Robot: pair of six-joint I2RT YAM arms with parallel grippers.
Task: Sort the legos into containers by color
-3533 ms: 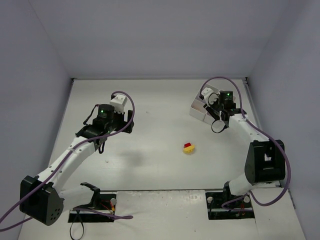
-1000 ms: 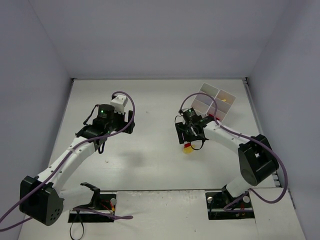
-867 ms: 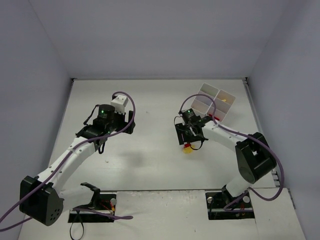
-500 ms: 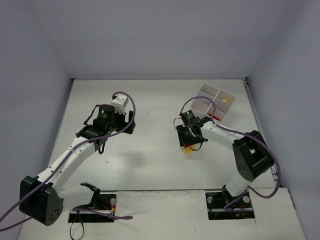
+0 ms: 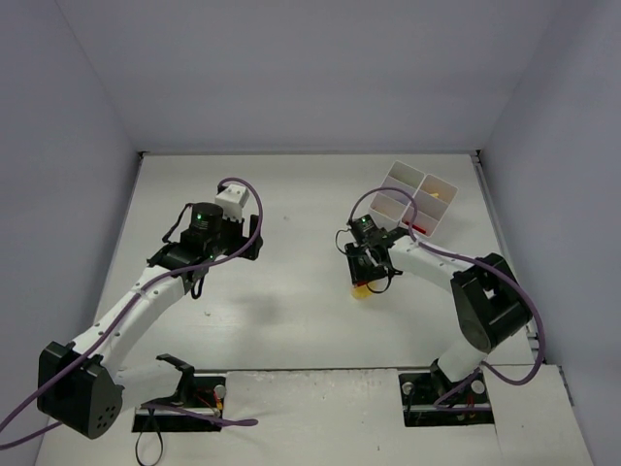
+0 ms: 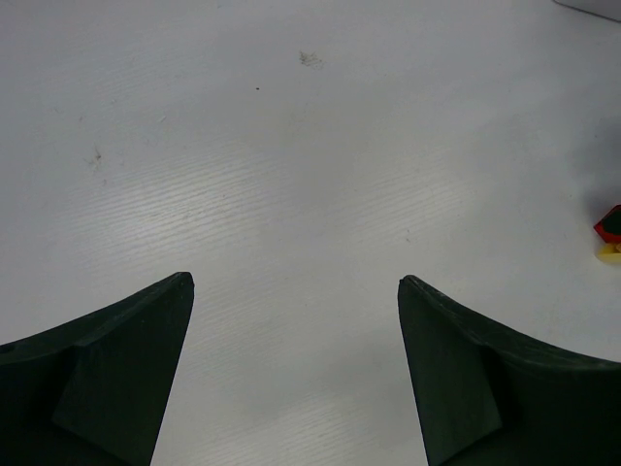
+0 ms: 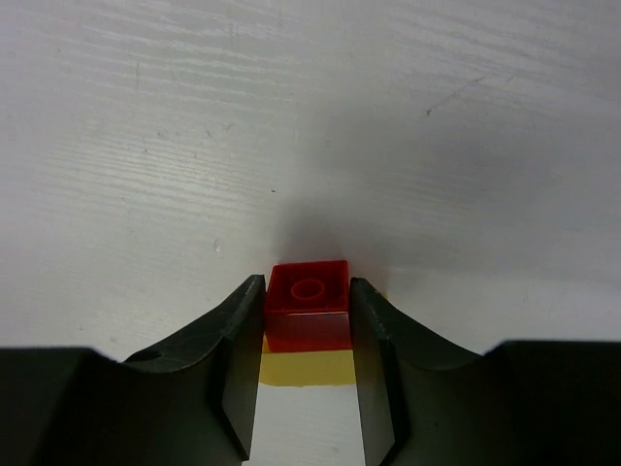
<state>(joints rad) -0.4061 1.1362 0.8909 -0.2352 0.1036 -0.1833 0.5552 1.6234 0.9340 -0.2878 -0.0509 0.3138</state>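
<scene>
The right claw (image 7: 308,294) pinches the red brick (image 7: 309,313), which sits on a yellow brick (image 7: 307,367), low in the centre of the wrist view. The left claw (image 6: 294,291) hangs spread wide over the white table (image 5: 291,184). The tray (image 5: 400,173) stands upper right. Pale walls (image 5: 310,68) enclose the table.

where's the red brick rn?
Right wrist view: the red brick sits atop a yellow brick, pinched in the right gripper. Top view: mid-table, right of centre, near-left of the white tray.
</scene>
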